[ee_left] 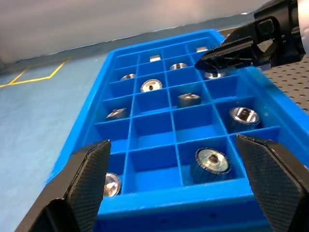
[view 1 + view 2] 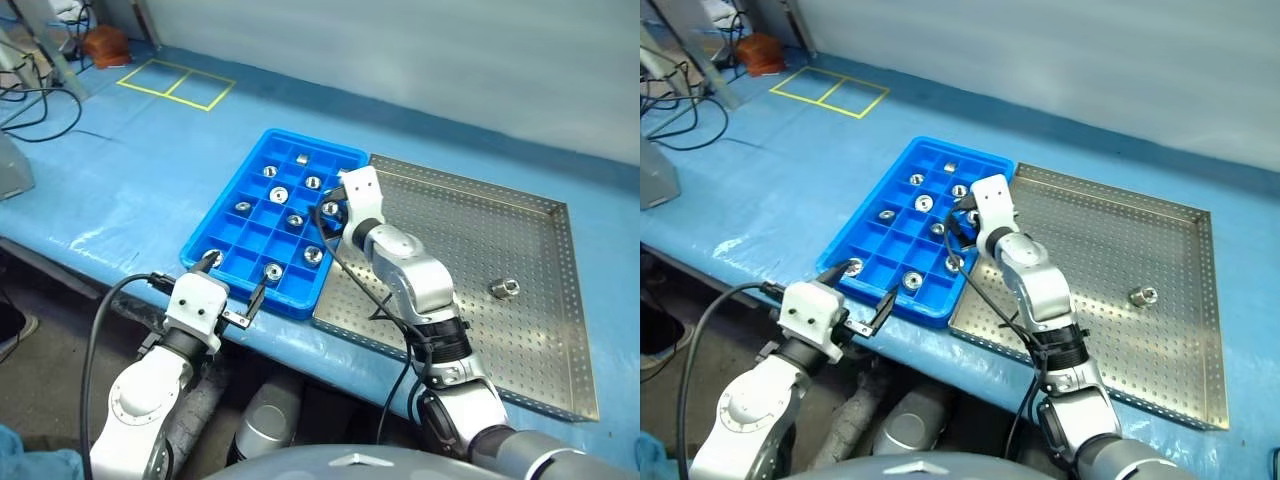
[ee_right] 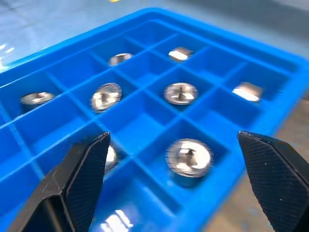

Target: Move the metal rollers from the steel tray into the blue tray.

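- Evidently 1 metal roller [image 2: 503, 289] lies loose on the steel tray [image 2: 520, 340], well apart from both arms; the other metal rollers [image 1: 211, 161] sit in compartments of the blue tray [image 2: 215, 215].
- Small, rigid and polished, it will likely feel dense and slip or roll; pinching across the narrower barrel beside the flange seems safest.
- Right gripper [image 3: 171, 181] hangs over the blue tray, jaws wide and empty; left gripper [image 1: 176, 174] likewise, at the tray's near edge.
- Both trays rest on a blue-covered bench [image 2: 120, 200], yellow floor tape [image 2: 175, 82] beyond.

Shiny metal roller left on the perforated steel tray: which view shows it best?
The left eye view: the lone shiny metal roller lies unobstructed on the perforated steel tray. The right eye view gives the same roller, equally clear. The wrist views look at the blue compartment tray instead.
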You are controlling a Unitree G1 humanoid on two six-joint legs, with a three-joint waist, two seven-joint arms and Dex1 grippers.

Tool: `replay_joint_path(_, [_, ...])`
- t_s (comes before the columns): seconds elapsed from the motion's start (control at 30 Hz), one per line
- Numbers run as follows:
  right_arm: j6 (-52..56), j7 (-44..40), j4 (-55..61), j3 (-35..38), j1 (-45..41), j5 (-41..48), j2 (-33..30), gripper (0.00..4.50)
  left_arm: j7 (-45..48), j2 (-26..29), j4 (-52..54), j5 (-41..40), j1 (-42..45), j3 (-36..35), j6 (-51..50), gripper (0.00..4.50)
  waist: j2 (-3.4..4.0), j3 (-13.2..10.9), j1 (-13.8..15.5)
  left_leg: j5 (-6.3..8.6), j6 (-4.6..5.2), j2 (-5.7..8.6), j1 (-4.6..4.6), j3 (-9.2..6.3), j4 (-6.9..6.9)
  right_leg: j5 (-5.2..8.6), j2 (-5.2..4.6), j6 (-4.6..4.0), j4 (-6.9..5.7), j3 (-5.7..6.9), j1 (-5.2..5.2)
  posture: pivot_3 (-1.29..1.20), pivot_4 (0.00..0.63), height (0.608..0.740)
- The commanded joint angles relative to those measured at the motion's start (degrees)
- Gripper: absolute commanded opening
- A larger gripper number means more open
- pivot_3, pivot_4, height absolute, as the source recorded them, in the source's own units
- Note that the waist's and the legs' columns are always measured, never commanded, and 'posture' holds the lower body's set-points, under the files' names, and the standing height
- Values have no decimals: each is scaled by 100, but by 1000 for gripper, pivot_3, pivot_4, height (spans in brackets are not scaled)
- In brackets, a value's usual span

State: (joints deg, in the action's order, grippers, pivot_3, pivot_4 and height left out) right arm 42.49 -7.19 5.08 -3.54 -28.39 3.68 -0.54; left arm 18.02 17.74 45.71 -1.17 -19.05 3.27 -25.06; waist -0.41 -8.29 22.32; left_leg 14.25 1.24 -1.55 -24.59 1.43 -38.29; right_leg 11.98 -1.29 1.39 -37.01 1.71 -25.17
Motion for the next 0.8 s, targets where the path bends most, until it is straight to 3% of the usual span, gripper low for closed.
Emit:
replay_joint_path(0.03, [177,332,765,415,231,76,39,4455,139,142,-246,-43,495,77,-263,4500,11,9,-181,0,0,2,0,-4,0,0,0,0,0,0,3,223,150,740])
replay_joint_path(0.27, [588,269,2274,475,1118,146,-298,4455,504,159,-1475,-289,2331,235,-703,4500,17,11,-1155,-4,0,4,38,-35,-14,-4,8,-6,3,6,58,75,150,740])
replay_joint_path(0.47, [1014,261,3265,433,1986,167,-551,4455,747,-227,-2948,-310,3922,728,-745,4500,12,9,-1998,-4,8,9,108,-38,-13,0,-1,-3,4,-5,128,-45,150,740])
replay_joint_path(0.6, [1286,350,3840,368,2399,165,-529,4455,757,-546,-3913,-169,4588,991,-481,4500,11,9,-2374,-5,8,7,120,-38,-10,-2,3,-2,-5,-26,128,-102,150,740])
replay_joint_path(0.8, [1561,509,4449,231,2811,164,-399,4455,787,-1066,-5400,-156,5349,1112,-140,4500,7,7,-2556,-5,9,4,160,-11,10,0,14,0,-21,-80,130,-151,150,740])
